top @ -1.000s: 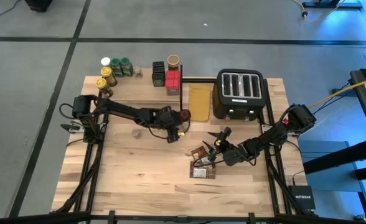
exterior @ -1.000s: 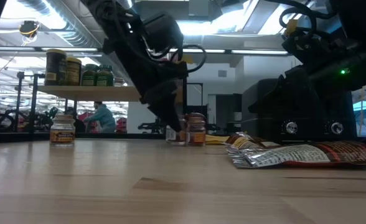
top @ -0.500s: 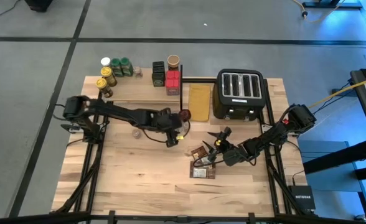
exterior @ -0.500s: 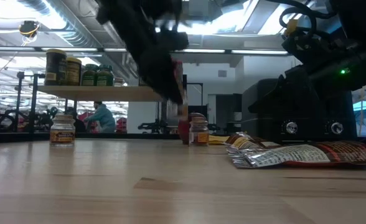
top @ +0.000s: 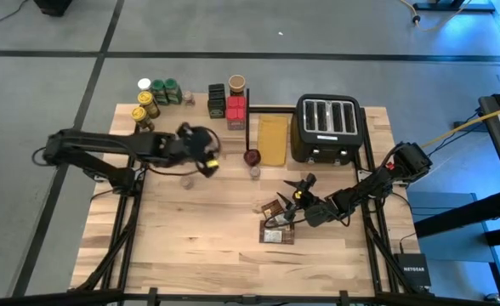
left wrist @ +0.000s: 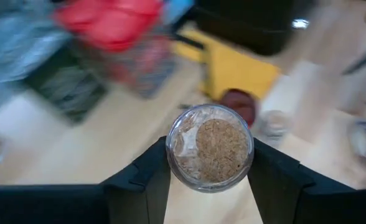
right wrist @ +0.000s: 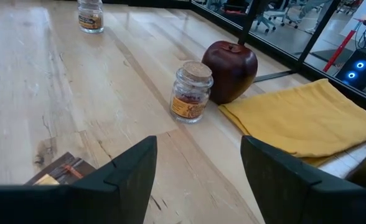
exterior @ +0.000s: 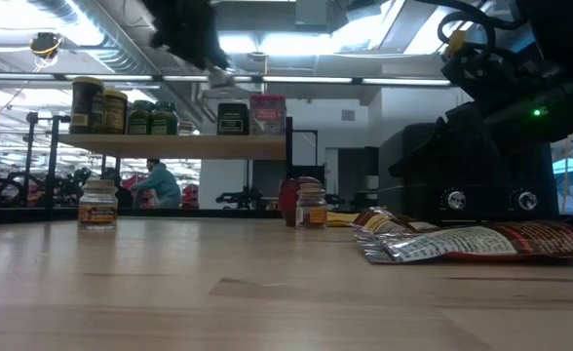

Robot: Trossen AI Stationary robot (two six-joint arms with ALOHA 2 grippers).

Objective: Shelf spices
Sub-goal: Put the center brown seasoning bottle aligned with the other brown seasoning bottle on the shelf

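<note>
Swinging back from the red apple (top: 251, 156), our left gripper (left wrist: 209, 163) now grips a clear spice jar (left wrist: 210, 146) above the table near the shelf (top: 190, 119). Our right gripper (top: 302, 191) waits, fingers apart, over brown packets (top: 276, 219).

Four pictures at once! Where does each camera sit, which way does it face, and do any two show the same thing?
High view: above the table, looking straight down; both arms, left gripper, right gripper.
Low view: at tabletop height, looking level toward the shelf; a dark arm shows at the top.
Left wrist view: on the left arm, looking past its fingers clamped on a glass jar.
Right wrist view: on the right arm, looking past open fingers across the table.
Shared: the cork-topped jar beside the dark red apple also shows low.
</note>
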